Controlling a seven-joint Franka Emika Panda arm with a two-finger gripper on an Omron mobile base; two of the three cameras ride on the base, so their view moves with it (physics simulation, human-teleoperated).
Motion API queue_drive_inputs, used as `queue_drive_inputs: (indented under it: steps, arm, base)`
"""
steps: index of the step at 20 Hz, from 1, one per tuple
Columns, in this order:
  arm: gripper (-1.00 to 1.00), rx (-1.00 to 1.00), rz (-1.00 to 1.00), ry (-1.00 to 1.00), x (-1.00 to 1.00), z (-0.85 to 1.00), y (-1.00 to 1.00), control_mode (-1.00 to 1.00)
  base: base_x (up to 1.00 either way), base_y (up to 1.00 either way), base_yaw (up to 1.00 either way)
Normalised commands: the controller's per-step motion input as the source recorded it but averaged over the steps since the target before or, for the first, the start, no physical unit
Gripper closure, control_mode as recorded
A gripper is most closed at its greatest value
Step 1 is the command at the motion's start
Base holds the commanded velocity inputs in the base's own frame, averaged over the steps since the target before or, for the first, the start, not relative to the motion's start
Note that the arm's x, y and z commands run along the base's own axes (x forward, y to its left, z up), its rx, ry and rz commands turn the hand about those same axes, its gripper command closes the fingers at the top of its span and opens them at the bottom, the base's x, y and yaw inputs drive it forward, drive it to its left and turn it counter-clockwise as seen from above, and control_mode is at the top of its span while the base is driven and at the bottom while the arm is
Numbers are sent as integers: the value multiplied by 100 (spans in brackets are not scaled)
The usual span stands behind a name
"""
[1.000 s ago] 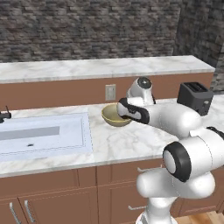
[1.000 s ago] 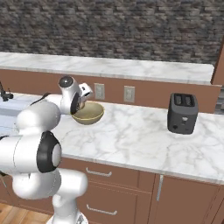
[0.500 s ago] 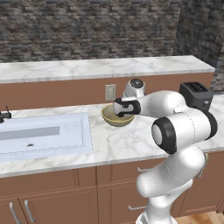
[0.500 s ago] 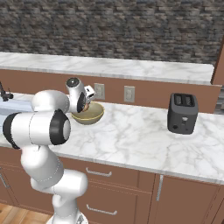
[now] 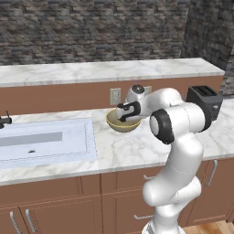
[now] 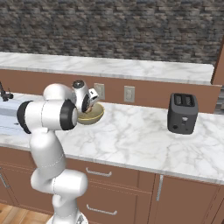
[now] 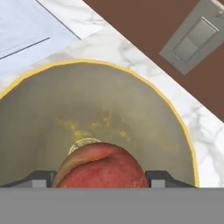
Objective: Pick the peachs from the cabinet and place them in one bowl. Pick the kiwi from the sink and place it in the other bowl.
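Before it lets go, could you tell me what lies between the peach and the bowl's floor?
Nothing: in the hand view the peach hangs over the bowl's bare inside.

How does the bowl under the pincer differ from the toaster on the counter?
The bowl is round, pale yellowish-tan and open-topped; the toaster is boxy, black and slotted on top. The bowl sits low and wide by the sink; the toaster stands taller, farther along the counter. In the hand view, a peach sits over the bowl. Both rest upright on the marble counter.
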Motion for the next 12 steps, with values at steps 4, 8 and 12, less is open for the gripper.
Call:
queue_drive_inputs:
  steps: [4,8,12]
  arm:
    - [100,0,0,0,31,-39,3,-100]
    - [100,0,0,-1,21,-27,6,-100]
    - [-100,0,0,-7,20,-14,3,-100]
  base:
    - [0,0,0]
    - [0,0,0]
    - [0,0,0]
